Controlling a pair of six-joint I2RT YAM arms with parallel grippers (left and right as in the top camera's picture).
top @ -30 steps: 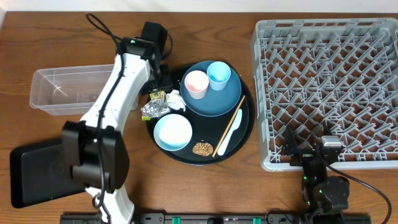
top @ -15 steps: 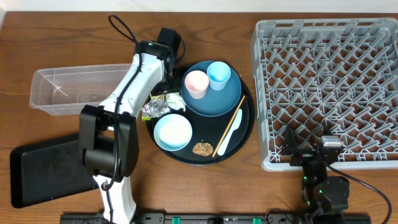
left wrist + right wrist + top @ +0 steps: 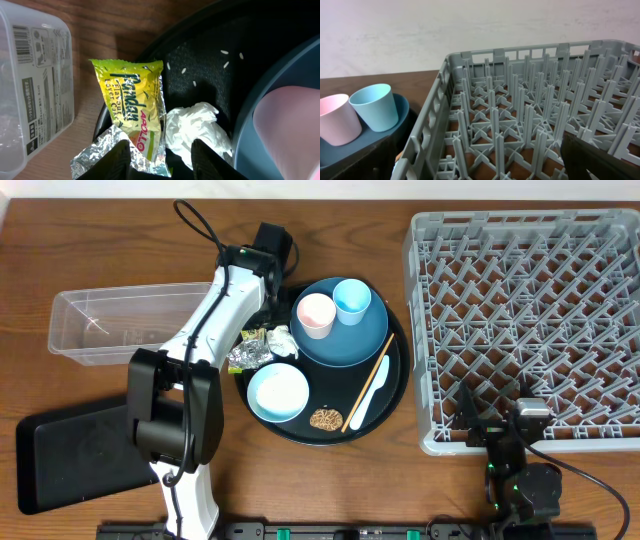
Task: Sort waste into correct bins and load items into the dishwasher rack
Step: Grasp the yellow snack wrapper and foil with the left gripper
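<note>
Snack wrapper (image 3: 132, 107) first: yellow-green, it lies across the left rim of the round black tray (image 3: 200, 75), far end poking out toward the clear tub (image 3: 35, 80). The left gripper (image 3: 161, 162) hangs right over the wrapper's near end, jaws part-spread and pinching nothing.

The trick now is to come straight down and nip the wrapper alone. Crumpled foil (image 3: 97, 155) sits by one finger and the white tissue (image 3: 197, 127) crowds the other — a sloppy close would likely drag both along.

The print reads "Pandan Flavour Layer Cake", with "APOLLO" in red. The tub's sticker shows a barcode and text too fine to read.

The right gripper (image 3: 492, 428) sits at the front edge of the dishwasher rack (image 3: 520, 280) — jaws wide, empty.
</note>
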